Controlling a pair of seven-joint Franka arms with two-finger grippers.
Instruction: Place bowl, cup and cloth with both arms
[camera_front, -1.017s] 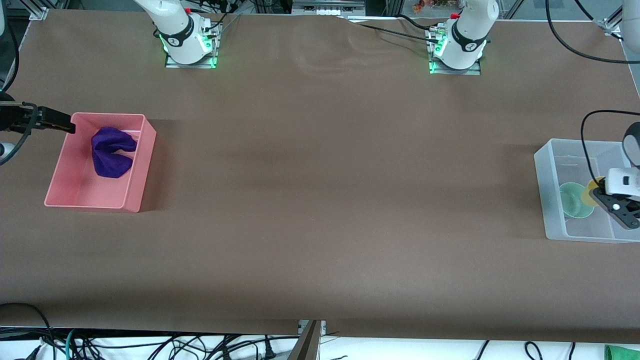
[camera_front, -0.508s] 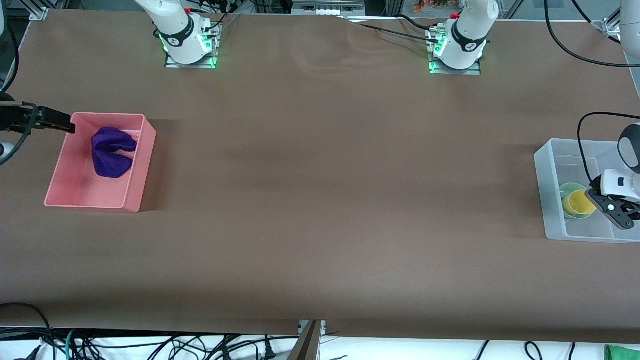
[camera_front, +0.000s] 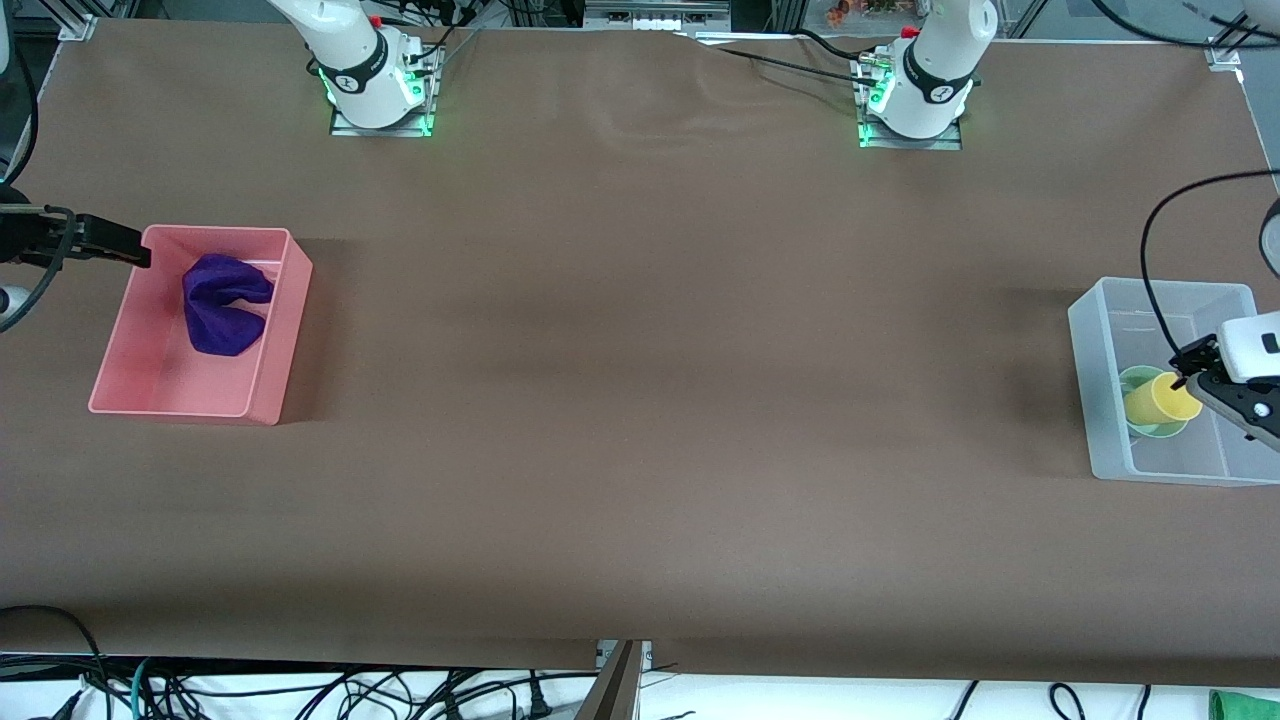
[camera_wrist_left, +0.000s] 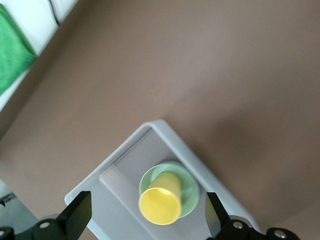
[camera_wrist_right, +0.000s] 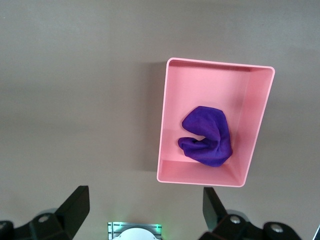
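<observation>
The yellow cup (camera_front: 1160, 398) sits inside the mint-green bowl (camera_front: 1140, 425), which rests in a clear plastic bin (camera_front: 1085, 330) at the left arm's end of the table. My left gripper (camera_front: 1205, 375) hangs open and empty above that bin. In the left wrist view the cup (camera_wrist_left: 161, 202) and bowl (camera_wrist_left: 190, 181) lie below my open left gripper (camera_wrist_left: 147, 210). The purple cloth (camera_front: 222, 305) lies crumpled in a pink bin (camera_front: 270, 390) at the right arm's end. My right gripper (camera_front: 115, 245) is open and empty, up beside the pink bin. The right wrist view shows the cloth (camera_wrist_right: 207, 137) and my right gripper (camera_wrist_right: 145, 207).
The two arm bases (camera_front: 375, 85) (camera_front: 915, 95) stand along the table edge farthest from the front camera. A green thing (camera_front: 1245, 705) lies off the table by the nearest edge; it also shows in the left wrist view (camera_wrist_left: 12, 55). A black cable (camera_front: 1160, 260) loops over the clear bin.
My left gripper set the cup down into the bowl, opened and rose away from it. The right arm has not moved.
</observation>
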